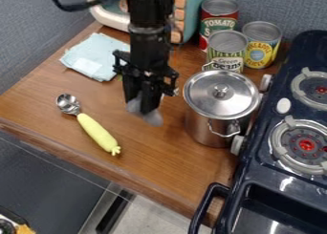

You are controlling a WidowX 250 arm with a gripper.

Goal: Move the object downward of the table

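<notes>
The black gripper (146, 104) hangs down over the middle of the wooden table (153, 154), left of the metal pot. Right at its lower end is a small grey object (153, 117), partly hidden by the gripper; whether it is held or resting on the wood I cannot tell. To the left, a spoon (94, 127) with a metal bowl and a pale yellow handle lies at a slant on the table, apart from the gripper.
A lidded steel pot (217, 111) stands close on the right, beside the dark stove (287, 185). Behind it are a red can (217, 22), a green can (226, 50) and a yellow can (260, 44). A light blue cloth (96, 56) lies at the back left, near a toy microwave.
</notes>
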